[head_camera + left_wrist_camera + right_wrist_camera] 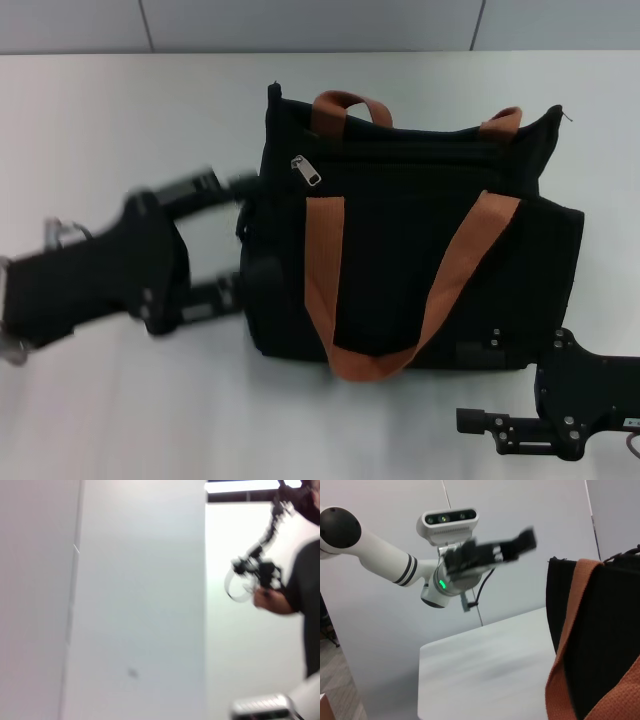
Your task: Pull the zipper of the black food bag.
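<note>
Up near the left end of the bag's top edge sits the zipper point(307, 170), a small silver slider whose oblong pull tab lies slanting down toward the bag's right; the zip track runs from it along the top edge toward the right. It belongs to the black food bag point(400, 270), which lies near the middle of the white worktop point(120, 110) with its long axis running left to right; two orange-brown straps point(325, 265) cross its front face and join in a loop at the near edge, and a second pair point(345, 100) arches over the far edge. No writing or label can be read on it. Just beside the bag's left end is the left hand point(240, 235), its two fingers point(205, 185) spread apart, the tips at the fabric, nothing between them. Near the bag's front right corner rests the right hand point(470, 420); its fingers are apart. Through the left wrist view, a person point(300, 580) stands by a wall.
</note>
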`<state>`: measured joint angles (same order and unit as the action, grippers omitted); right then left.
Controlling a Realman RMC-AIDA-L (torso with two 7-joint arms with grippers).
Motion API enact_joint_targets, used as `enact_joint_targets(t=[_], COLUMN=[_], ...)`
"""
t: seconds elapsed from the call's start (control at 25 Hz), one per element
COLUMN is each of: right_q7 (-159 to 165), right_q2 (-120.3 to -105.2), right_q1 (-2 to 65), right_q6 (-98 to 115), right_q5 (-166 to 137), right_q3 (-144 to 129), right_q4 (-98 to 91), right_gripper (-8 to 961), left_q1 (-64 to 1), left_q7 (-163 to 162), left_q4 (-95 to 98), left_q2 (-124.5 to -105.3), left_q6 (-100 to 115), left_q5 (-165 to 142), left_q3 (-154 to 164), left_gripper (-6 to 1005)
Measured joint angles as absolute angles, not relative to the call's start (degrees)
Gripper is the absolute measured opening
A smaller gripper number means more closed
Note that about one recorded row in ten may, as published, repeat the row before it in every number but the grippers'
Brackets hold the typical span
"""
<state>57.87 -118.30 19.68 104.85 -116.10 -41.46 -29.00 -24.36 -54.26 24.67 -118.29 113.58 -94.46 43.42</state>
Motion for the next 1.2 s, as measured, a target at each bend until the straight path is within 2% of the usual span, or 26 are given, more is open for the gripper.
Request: enact_joint_targets(t=[0.2, 0.24, 0.44, 0.56, 0.76, 0.92, 1.2], right_q7=[57.85, 57.84, 57.83, 57.84, 58.09, 58.14, 58.20], right_q2=[-118.30, -118.30, -118.30, -118.30, -118.30, -118.30, -118.30], right_q1=[19.46, 19.44, 19.42, 19.42, 19.57, 19.64, 19.70], right_q6=[104.85, 104.85, 104.85, 104.85, 104.85, 104.85, 104.82], right_q5=[-116.10, -116.10, -116.10, -116.10, -116.10, -116.10, -116.04], right_q3=[-41.47, -41.44, -41.45, -41.40, -41.39, -41.39, -41.39], right_q4=[-29.00, -29.00, -29.00, -29.00, -29.08, -29.14, -29.39], right_gripper=[682, 682, 683, 683, 683, 684, 682], left_q1=[-24.89, -25.34, -25.61, -25.77, -27.73, -28.90, -30.79], left_q7=[-55.16, -55.85, -57.36, -58.19, -59.95, -59.41, -58.47], left_q4=[25.09, 25.21, 27.16, 28.34, 29.48, 29.52, 29.59], left_q2=[-117.04, -116.00, -114.25, -114.06, -114.25, -115.79, -116.94], left_q6=[109.35, 106.09, 100.09, 98.12, 96.18, 92.22, 87.50], left_q5=[-90.44, -90.63, -92.57, -94.31, -100.83, -102.37, -104.18], left_q3=[43.29, 43.36, 43.76, 43.78, 43.89, 43.93, 44.02], left_gripper=[751, 751, 749, 748, 747, 746, 744])
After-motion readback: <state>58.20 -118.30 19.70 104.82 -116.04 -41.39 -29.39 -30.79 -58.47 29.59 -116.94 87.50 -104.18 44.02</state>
